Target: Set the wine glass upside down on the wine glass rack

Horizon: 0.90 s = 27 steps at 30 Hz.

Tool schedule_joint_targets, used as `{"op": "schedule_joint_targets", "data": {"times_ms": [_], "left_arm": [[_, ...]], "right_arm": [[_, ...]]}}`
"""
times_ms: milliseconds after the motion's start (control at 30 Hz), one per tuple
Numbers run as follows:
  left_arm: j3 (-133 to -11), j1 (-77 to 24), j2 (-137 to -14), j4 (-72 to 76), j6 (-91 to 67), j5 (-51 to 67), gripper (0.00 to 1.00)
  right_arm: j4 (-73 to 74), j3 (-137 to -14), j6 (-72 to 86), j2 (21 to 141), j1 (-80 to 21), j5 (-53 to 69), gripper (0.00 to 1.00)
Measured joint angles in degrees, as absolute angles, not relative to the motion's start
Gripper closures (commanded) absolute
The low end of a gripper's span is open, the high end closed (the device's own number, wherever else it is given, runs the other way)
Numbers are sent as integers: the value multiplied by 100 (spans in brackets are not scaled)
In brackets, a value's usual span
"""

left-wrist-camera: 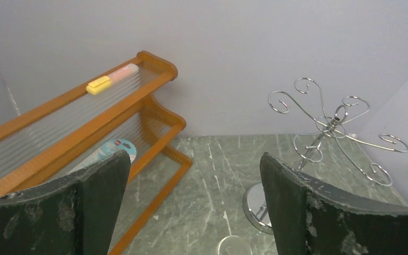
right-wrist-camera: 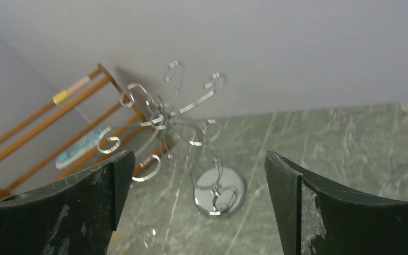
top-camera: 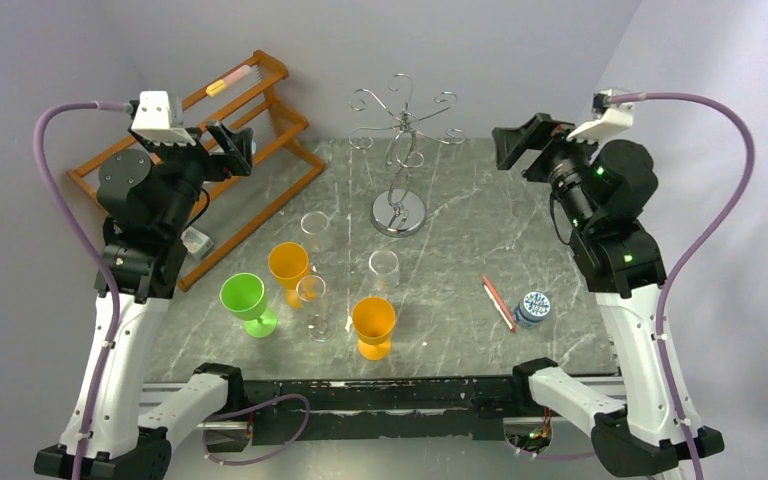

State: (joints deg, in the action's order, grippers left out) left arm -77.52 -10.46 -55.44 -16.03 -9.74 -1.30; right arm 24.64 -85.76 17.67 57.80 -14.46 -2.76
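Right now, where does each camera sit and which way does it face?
Top external: above and behind the bases, looking down on the table, left arm and right arm.
Left wrist: on the left claw, facing the far wall; its open fingers frame the orange wooden rack and wine glass rack.
Right wrist: on the right claw, facing far-left; its open fingers frame the wine glass rack.
Shared: all three show both racks.

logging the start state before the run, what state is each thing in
wine glass rack: upright, nothing hanging
clear wine glasses: all three upright, none racked
orange goblets: both upright
green goblet: upright
left gripper: open, empty
right gripper: open, empty
red pen: lying flat
small jar: upright, lid on
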Motion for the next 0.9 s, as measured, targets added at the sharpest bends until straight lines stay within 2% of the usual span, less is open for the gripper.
{"op": "schedule_joint_targets", "data": {"times_ms": [400, 600, 700, 767, 833, 900], "left_arm": [[-6650, -1046, -5304, -1173, -1608, 475, 4], [-6506, -1046, -5325, -1234, -1940, 823, 6], [-6455, -1046, -5334, -1361, -2130, 961, 6], [-6407, -1046, -5341, -1448, -2259, 1068, 6], [-6361, -1046, -5347, -1562, -2379, 1144, 6], [-6329, -1046, -5360, -1649, -2467, 1223, 6]], "right_arm": [[2875, -6995, 2467, 5175, -1446, -158, 2], [2838, -6152, 2604, 5050, -1450, 801, 7], [2821, -5905, 2757, 5236, -1712, 1079, 7], [2829, -5835, 2871, 5468, -2263, 969, 8], [2823, -5850, 2974, 5717, -2864, 720, 13], [2884, -5918, 3114, 6007, -3374, 388, 28]]}}
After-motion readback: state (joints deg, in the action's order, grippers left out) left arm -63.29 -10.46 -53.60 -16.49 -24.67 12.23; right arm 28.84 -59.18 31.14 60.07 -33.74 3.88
